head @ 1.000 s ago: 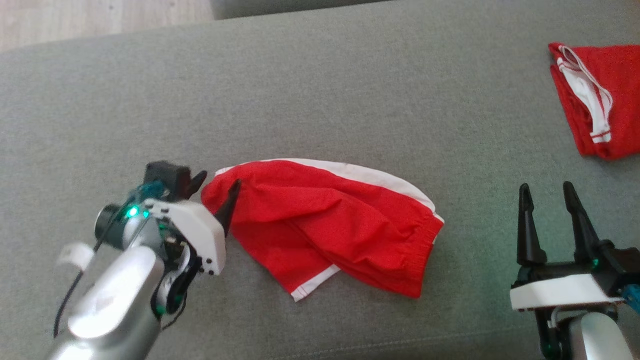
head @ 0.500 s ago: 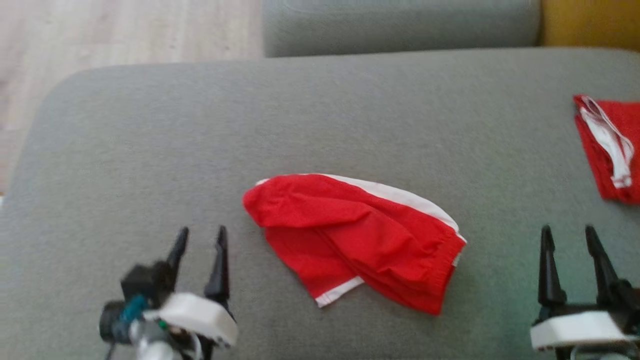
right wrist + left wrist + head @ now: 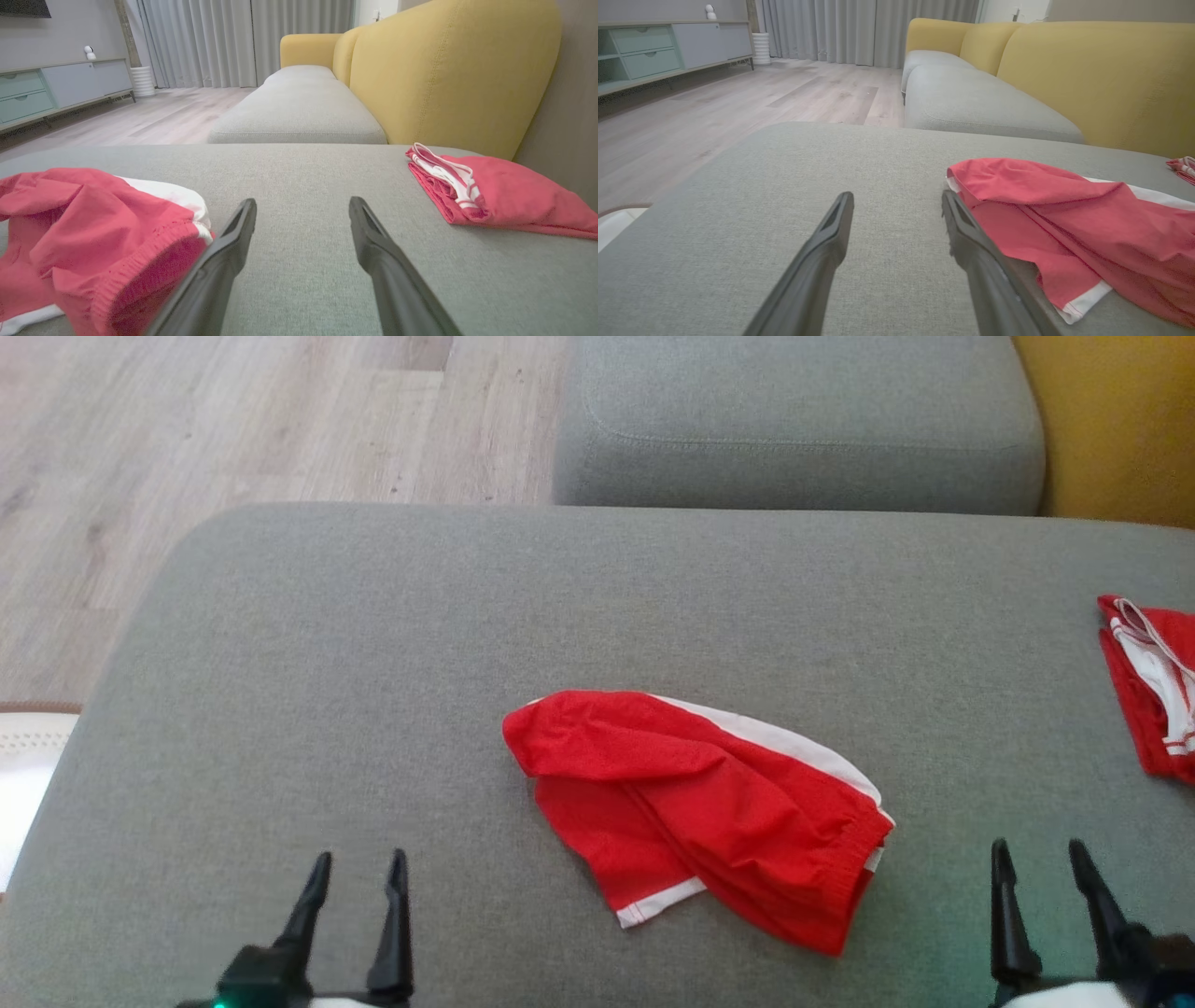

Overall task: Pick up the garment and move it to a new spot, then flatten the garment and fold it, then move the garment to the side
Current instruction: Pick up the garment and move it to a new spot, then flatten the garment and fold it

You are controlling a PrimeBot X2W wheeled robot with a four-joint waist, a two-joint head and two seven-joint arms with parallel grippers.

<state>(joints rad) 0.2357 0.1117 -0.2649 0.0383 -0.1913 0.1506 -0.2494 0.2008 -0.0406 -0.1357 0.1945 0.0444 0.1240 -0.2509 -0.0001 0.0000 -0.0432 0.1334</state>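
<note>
- Currently both arms are parked at the near edge of the grey cushion (image 3: 373, 663): left gripper (image 3: 360, 856) near left, right gripper (image 3: 1039, 846) near right.
- Fingers on both are spread wide, released, holding nothing. Neither touches cloth.
- Garment (image 3: 695, 812) sits mid-cushion, between the two grippers and slightly farther out.
- It's red with white trim, and it's rumpled. A red panel is rolled over the top, a white stripe runs along the far edge, a white-hemmed corner pokes out on the near side, and a gathered elastic band forms the right end.
- My read: it isn't flat or cleanly folded, so the step in hand is a fresh grasp to lift and spread it.
- Suggested grasp is two points, well apart. Left fingers take the rolled left end, right fingers take the elastic band at the right end.
- Come in low and let the fingers press into the soft cushion so the lower finger gets under the cloth.
- Layers are stacked, so decide before closing whether to pinch one layer or all. A partial pinch will likely drag the rest into a twist.
- Lift both ends level, pull gently apart, then lay it down from the far edge to the near edge.
- Watch the second red garment (image 3: 1153, 691), folded at the far right edge, and keep the right arm's sweep off it.
</note>
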